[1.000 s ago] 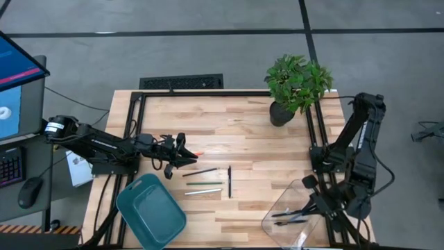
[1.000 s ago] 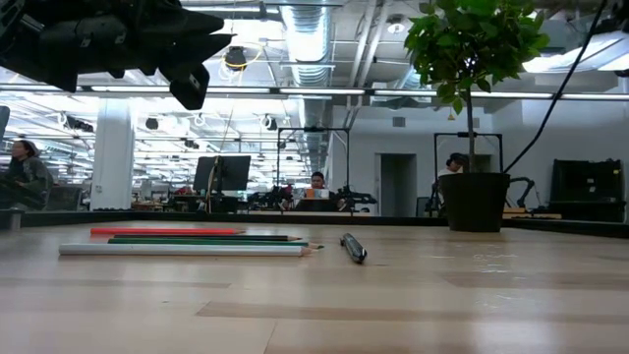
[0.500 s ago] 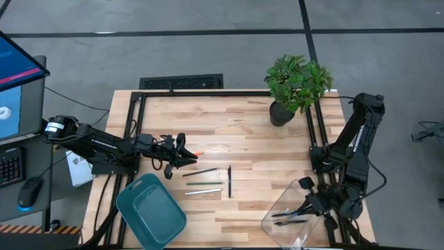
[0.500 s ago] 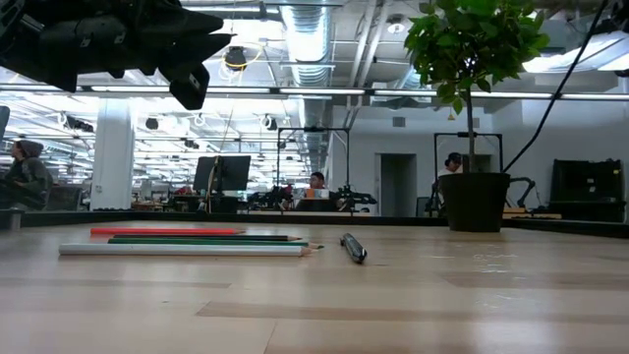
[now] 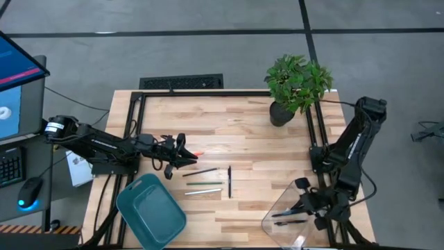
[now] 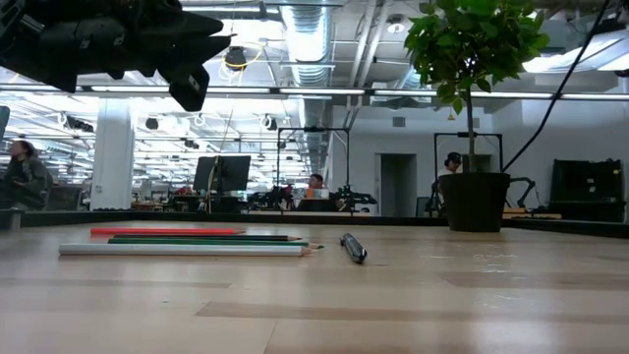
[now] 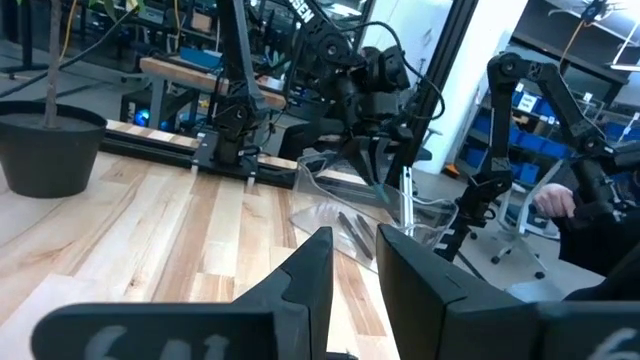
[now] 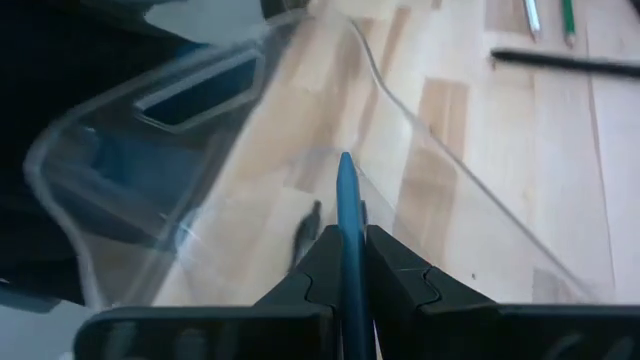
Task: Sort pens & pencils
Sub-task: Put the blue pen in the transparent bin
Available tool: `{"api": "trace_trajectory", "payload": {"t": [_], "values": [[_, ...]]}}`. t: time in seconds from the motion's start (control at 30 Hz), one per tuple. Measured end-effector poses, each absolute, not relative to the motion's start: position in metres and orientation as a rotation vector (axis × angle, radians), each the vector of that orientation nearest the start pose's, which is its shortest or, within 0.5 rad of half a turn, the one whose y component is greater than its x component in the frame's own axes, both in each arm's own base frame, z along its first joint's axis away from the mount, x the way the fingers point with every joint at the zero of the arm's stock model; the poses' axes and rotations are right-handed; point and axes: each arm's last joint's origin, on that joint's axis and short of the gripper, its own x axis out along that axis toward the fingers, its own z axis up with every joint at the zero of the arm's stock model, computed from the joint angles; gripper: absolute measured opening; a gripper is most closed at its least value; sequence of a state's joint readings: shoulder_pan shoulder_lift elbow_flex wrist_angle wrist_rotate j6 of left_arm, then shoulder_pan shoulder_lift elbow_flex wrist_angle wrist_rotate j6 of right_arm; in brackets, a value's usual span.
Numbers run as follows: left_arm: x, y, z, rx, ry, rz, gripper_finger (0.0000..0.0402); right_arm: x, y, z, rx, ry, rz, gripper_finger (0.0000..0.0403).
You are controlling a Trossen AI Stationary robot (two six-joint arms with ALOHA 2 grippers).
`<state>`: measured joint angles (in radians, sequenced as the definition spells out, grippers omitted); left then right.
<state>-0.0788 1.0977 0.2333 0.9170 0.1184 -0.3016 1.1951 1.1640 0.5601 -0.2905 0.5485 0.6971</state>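
Pens are what we find at the right gripper (image 8: 345, 262): its fingers are pinched on a bluish pen (image 8: 346, 205) that projects forward from between the pads, directly over the clear bin (image 5: 288, 208). We judge it is held there for release into that bin, which already holds at least two dark pens (image 5: 290, 217) just below and ahead of the gripper. Well beyond the fingertips, across the bare wood, one black pen (image 5: 229, 180) lies loose beside the pencils (image 5: 202, 187), with an orange-red pencil (image 5: 198, 153) at their far side.

The left gripper (image 5: 182, 155) hangs above the table close to that orange-red pencil, fingers narrowly parted and holding nothing. The teal bin (image 5: 151, 212) sits near it; we see nothing in it, so we judge the pencils remain unsorted
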Motion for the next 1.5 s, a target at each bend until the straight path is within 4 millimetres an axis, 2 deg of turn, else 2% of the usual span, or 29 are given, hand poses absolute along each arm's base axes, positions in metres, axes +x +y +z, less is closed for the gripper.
{"api": "trace_trajectory", "payload": {"t": [0.23, 0.6, 0.87, 1.5], "values": [[0.200, -0.019, 0.195, -0.313, -0.005, -0.201, 0.0071, 0.092, 0.193, 0.167, -0.054, 0.786, 0.316, 0.0054], [0.200, -0.019, 0.195, -0.313, -0.006, -0.201, 0.0071, 0.097, 0.197, 0.156, -0.042, 0.814, 0.287, 0.0054], [0.200, -0.019, 0.195, -0.318, -0.006, -0.201, 0.0071, 0.098, 0.196, 0.156, 0.042, 0.820, 0.240, 0.0059], [0.200, -0.019, 0.195, -0.310, -0.007, -0.201, 0.0071, 0.099, 0.195, 0.156, 0.091, 0.833, 0.205, 0.0075]]}}
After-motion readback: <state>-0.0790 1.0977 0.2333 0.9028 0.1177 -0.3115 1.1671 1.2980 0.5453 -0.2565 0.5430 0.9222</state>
